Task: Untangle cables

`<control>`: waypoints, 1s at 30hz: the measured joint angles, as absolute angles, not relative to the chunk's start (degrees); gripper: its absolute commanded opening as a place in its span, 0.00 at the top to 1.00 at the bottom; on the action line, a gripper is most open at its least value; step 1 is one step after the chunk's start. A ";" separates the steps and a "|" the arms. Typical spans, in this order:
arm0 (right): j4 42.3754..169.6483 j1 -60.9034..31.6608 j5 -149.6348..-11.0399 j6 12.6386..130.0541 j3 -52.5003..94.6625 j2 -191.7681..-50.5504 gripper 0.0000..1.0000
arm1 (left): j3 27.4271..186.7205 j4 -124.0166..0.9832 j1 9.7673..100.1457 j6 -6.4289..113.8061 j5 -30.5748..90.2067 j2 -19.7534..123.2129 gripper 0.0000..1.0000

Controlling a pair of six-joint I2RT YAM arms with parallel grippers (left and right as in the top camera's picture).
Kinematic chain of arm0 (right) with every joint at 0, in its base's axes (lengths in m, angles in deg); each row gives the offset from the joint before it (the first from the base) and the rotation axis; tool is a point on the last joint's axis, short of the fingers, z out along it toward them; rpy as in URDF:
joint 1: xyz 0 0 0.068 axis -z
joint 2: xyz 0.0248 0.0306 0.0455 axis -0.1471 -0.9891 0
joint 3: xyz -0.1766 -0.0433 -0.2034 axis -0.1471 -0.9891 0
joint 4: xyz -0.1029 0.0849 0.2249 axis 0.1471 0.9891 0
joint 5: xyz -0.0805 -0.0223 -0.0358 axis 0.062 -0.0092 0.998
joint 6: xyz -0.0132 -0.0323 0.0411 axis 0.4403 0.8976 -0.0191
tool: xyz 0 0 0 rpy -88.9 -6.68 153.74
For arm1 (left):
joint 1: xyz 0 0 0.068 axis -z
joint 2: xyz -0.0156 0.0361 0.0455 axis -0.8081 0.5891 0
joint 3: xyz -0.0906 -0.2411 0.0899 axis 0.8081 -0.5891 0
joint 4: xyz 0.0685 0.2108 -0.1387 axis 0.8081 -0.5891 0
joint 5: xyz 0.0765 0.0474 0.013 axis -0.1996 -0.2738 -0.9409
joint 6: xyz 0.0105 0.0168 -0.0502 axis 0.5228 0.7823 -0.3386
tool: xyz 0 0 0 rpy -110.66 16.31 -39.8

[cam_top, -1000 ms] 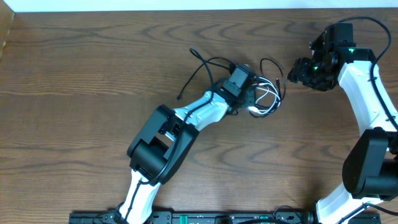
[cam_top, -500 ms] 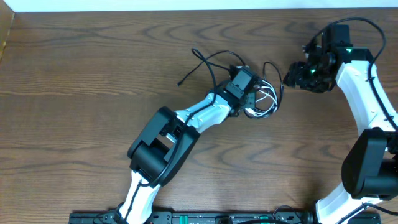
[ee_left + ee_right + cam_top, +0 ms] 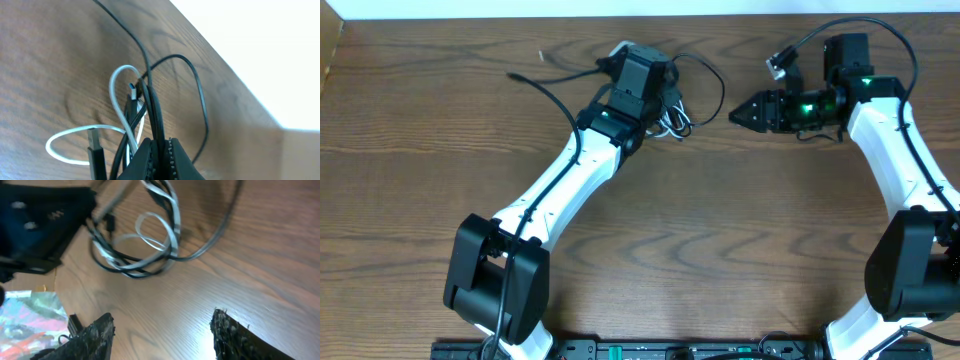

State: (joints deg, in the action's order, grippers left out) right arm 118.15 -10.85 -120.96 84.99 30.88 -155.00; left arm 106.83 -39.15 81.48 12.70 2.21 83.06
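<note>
The left end effector point(image 3: 160, 146) is closed on the cables point(image 3: 675, 112). Its two dark fingers are pressed together around several strands of the thin black cord point(image 3: 152, 107) and the thin white cord point(image 3: 116, 102). In the left wrist view the strands fan out from the pinch. The white cord forms one narrow upright loop and one wider, flatter loop low on the left. The black cord forms a large open loop on the right. A black plug with a metal tip point(image 3: 95, 147) sits just beside the fingers, and I cannot tell which cord it belongs to.

From overhead, the bundle is at the far side of the brown wood-grain bench point(image 3: 440, 200), near its back edge. It lies just right of the left arm's wrist. One length of black cord trails away to the left across the bench and ends in a small plug point(image 3: 513, 75).

The right end effector point(image 3: 162, 316) is open, with its fingers spread wide apart and nothing between them. It points left towards the bundle from the right side of the bench. It is near the black loop but does not touch it. In the right wrist view the white and black loops lie ahead of the open fingers, overlapping one another.
</note>
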 measured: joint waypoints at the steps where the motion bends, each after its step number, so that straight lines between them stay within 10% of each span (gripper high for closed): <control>1: 117.80 -11.11 -121.22 84.88 30.88 -155.00 0.41 | 106.83 -39.52 81.33 9.18 2.21 83.17 0.93; 30: 109.59 -30.83 -100.96 103.28 30.86 -155.00 0.57 | 106.81 -45.24 81.33 -10.60 3.35 83.19 0.93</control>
State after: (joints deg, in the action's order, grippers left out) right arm 109.59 -30.83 -100.96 103.28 30.86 -155.00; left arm 106.81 -45.24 81.33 -10.60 3.35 83.19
